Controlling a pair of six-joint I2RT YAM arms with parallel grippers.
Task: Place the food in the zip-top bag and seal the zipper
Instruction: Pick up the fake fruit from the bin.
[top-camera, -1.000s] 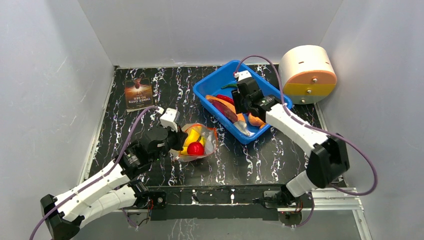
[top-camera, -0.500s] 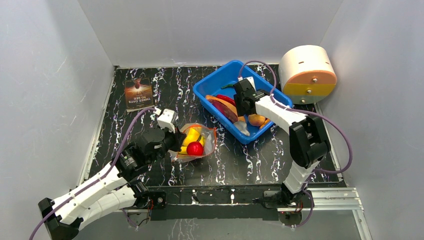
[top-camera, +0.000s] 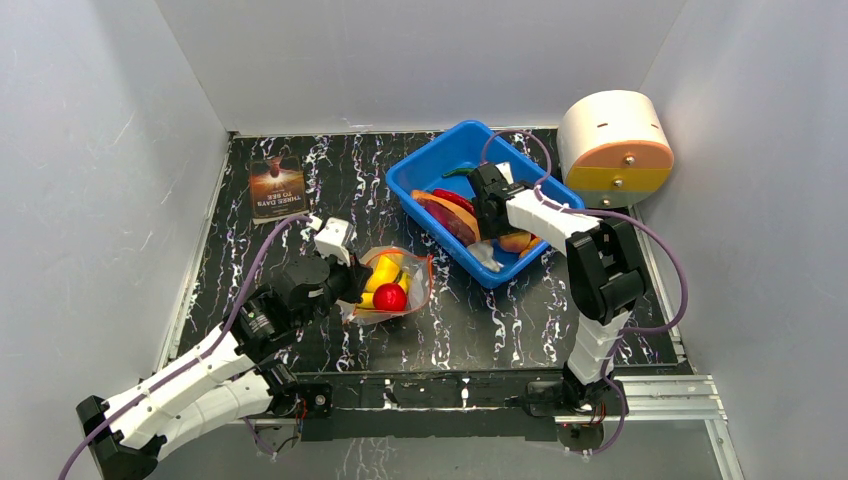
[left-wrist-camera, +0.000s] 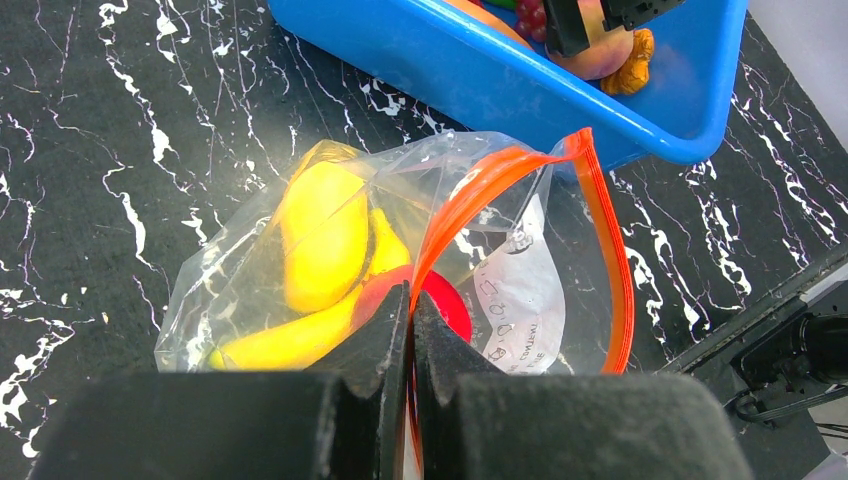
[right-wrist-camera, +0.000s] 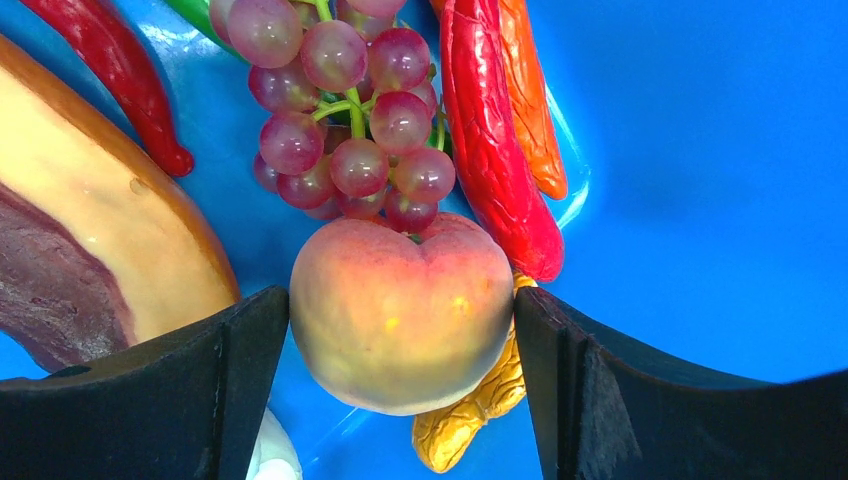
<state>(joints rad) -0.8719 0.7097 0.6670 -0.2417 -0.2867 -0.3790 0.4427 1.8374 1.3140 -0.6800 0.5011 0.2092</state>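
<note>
Left gripper (left-wrist-camera: 410, 300), jaws pinched shut on the zipper (left-wrist-camera: 607, 235), holds the zip-top bag (top-camera: 400, 285) agape at centre frame, banana (left-wrist-camera: 315, 235) and apple (left-wrist-camera: 450, 310) already inside, ready for loading. Right gripper (right-wrist-camera: 400, 330), in the blue tub (top-camera: 440, 160) upper right of centre, clasps the peach (right-wrist-camera: 400, 290), both fingers apparently touching it, for transfer to the bag.

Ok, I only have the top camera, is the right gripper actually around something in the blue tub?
Observer: Yes, the peach sits between the fingers of the right gripper, a pad at each side.
Operator: What's crowding it?
Observer: The purple grapes lie against its top, a red chili along its right.
Operator: And the bag mouth?
Observer: The left gripper pinches the zipper, holding the zip-top bag open.
</note>
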